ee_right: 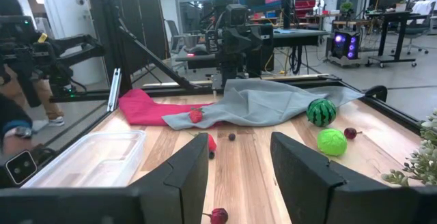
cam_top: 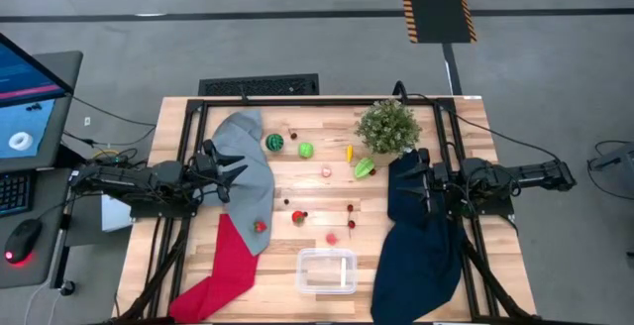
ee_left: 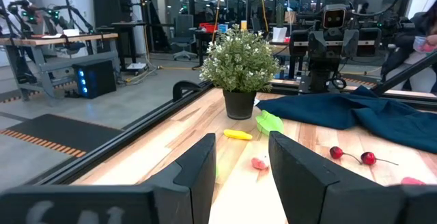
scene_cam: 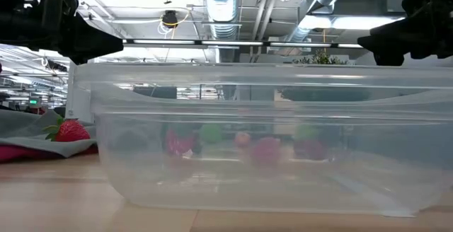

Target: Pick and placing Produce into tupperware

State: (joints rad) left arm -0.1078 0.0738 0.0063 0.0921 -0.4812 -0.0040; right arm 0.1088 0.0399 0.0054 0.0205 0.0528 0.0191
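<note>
Melon [cam_top: 274, 142]: small, hard, slick ball at 11 o'clock; likely rolls, so pinch across its middle.
Tupperware [cam_top: 326, 270]: light, 6 o'clock, empty.
Left gripper [ee_left: 242, 173]: fingers apart, empty.
Right gripper [ee_right: 239, 173]: fingers apart, empty.

Wooden table [cam_top: 297, 181] with scattered produce [cam_top: 305, 150], tupperware [cam_top: 326, 270], potted plant [cam_top: 387, 125], three cloths [cam_top: 248, 176].

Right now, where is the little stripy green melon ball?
From above, the dark green striped melon ball sits on the wooden table's far left part, beside the grey cloth, with a bright green ball to its right.
</note>
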